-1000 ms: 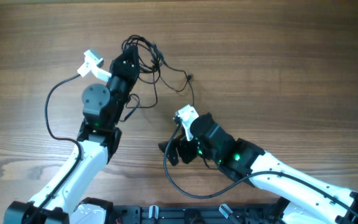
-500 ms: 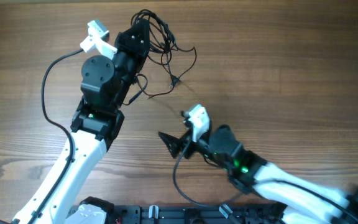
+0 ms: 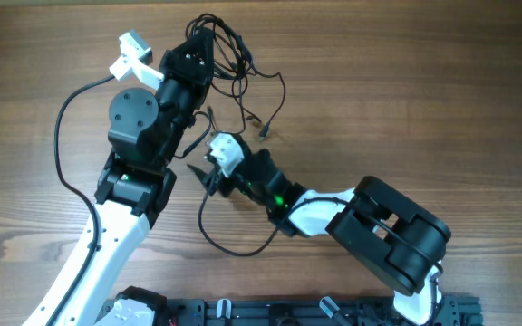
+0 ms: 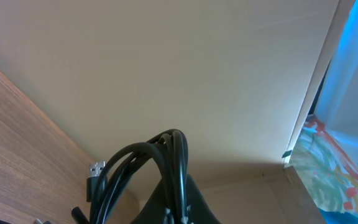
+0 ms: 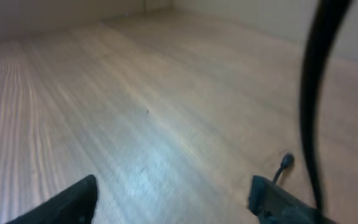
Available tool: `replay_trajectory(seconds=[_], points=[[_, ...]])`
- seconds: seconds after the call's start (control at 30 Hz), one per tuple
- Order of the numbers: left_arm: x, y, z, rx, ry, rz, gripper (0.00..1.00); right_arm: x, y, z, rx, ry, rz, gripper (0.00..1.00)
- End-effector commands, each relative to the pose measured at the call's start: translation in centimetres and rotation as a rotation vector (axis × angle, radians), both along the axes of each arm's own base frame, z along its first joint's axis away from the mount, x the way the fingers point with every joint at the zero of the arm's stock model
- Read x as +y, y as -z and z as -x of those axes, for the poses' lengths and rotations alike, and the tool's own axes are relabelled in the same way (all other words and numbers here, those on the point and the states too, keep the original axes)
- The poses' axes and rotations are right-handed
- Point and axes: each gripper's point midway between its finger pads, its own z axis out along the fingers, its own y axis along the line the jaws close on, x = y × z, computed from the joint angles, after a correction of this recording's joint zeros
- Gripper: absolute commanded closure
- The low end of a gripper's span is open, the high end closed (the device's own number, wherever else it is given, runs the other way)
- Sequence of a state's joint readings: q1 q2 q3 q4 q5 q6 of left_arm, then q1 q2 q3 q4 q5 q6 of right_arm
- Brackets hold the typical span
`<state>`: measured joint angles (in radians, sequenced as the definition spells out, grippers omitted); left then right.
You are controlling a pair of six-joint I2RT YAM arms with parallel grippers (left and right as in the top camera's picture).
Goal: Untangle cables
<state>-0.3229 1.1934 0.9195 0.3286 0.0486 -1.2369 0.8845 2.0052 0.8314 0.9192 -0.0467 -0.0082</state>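
Gripping cables (image 4: 180, 165) — L gripper (image 3: 198, 54); R gripper (image 5: 176, 199) spread, empty; wood table (image 5: 135, 112), beige wall (image 4: 197, 74).

Overhead, soft even light on the table (image 3: 424, 91), shadows faint. My right wrist view is smeared, pale sheen toward six o'clock. Left wrist: cables (image 4: 166, 162) near-silhouette, blue glow at three o'clock.

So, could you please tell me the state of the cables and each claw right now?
cables: tangled in one bundle, gripped at one end, plug ends trailing loose.
left claw: shut on the cables.
right claw: open, holding nothing.
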Motion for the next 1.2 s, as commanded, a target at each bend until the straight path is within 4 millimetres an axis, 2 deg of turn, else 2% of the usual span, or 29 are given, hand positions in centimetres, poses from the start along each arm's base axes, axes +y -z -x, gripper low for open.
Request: replay_trajectory(seconds=[0.0, 0.07, 0.1, 0.13, 0.17, 0.37, 0.47, 0.53, 0.6, 0.63, 0.67, 0.73, 0.77, 0.87, 0.9, 1.0, 1.03, 1.13, 1.17], points=[[0.3, -1.9, 0.4, -0.037, -0.014, 0.023, 0.96, -1.5, 0.1, -2.7, -0.031, 0.073, 0.029, 0.37], [0.3, -1.9, 0.4, -0.037, -0.014, 0.024, 0.96, -2.1, 0.5, -3.2, -0.020, 0.089, 0.043, 0.57], [0.3, -1.9, 0.4, -0.037, -0.014, 0.024, 0.96, -2.3, 0.5, -3.4, -0.022, 0.094, 0.042, 0.77], [0.3, -1.9, 0.4, -0.037, -0.014, 0.024, 0.96, -2.3, 0.3, -3.6, -0.029, 0.095, 0.037, 0.91], [0.3, -1.9, 0.4, -0.037, -0.014, 0.023, 0.96, -2.3, 0.1, -3.6, -0.039, 0.095, 0.033, 0.95], [1.0, -1.3, 0.1, -0.012, -0.032, 0.015, 0.96, -2.4, -1.8, -3.4, 0.024, 0.113, -0.034, 0.96], [2.6, -1.2, -0.4, -0.009, -0.073, 0.013, 0.96, -3.3, -3.0, -1.3, 0.137, 0.075, 0.030, 0.96], [4.7, -0.5, -1.0, 0.016, -0.127, 0.006, 0.96, -4.3, -4.9, 1.2, 0.213, 0.018, 0.074, 0.96], [5.6, -0.2, -1.2, 0.030, -0.148, 0.004, 0.96, -5.8, -6.9, 3.0, 0.242, 0.003, 0.103, 0.96], [5.6, -0.2, -1.2, 0.032, -0.148, 0.011, 0.96, -6.2, -7.1, 3.3, 0.248, 0.004, 0.112, 0.96], [5.6, -0.2, -1.2, 0.043, -0.146, 0.047, 0.96, -6.5, -6.5, 3.6, 0.222, -0.019, 0.172, 0.61], [5.5, 0.1, -1.2, 0.072, -0.140, 0.104, 0.96, -6.6, -4.2, 3.7, 0.172, -0.069, 0.283, 0.07], [5.4, 0.7, -1.1, 0.112, -0.129, 0.151, 0.96, -6.3, -3.3, 3.0, 0.125, -0.073, 0.315, 0.00], [4.6, 1.0, -0.9, 0.146, -0.083, 0.198, 0.96, -6.2, -2.2, 0.3, 0.029, 0.012, 0.344, 0.00], [4.3, 0.9, -0.8, 0.149, -0.061, 0.208, 0.96, -5.3, -1.3, -0.6, -0.029, 0.003, 0.343, 0.00], [4.1, 0.4, -0.4, 0.139, -0.046, 0.211, 0.96, -4.0, 1.3, -1.9, -0.070, 0.004, 0.317, 0.01], [4.0, 0.2, -0.2, 0.137, -0.040, 0.215, 0.96, -3.7, 1.5, -2.3, -0.106, 0.005, 0.302, 0.01], [4.0, 0.0, -0.1, 0.139, -0.039, 0.236, 0.96, -3.2, 1.1, -3.9, -0.193, 0.030, 0.238, 0.12], [4.1, 0.0, -0.1, 0.138, -0.039, 0.236, 0.96, -3.3, 1.1, -4.2, -0.201, 0.035, 0.225, 0.19]])
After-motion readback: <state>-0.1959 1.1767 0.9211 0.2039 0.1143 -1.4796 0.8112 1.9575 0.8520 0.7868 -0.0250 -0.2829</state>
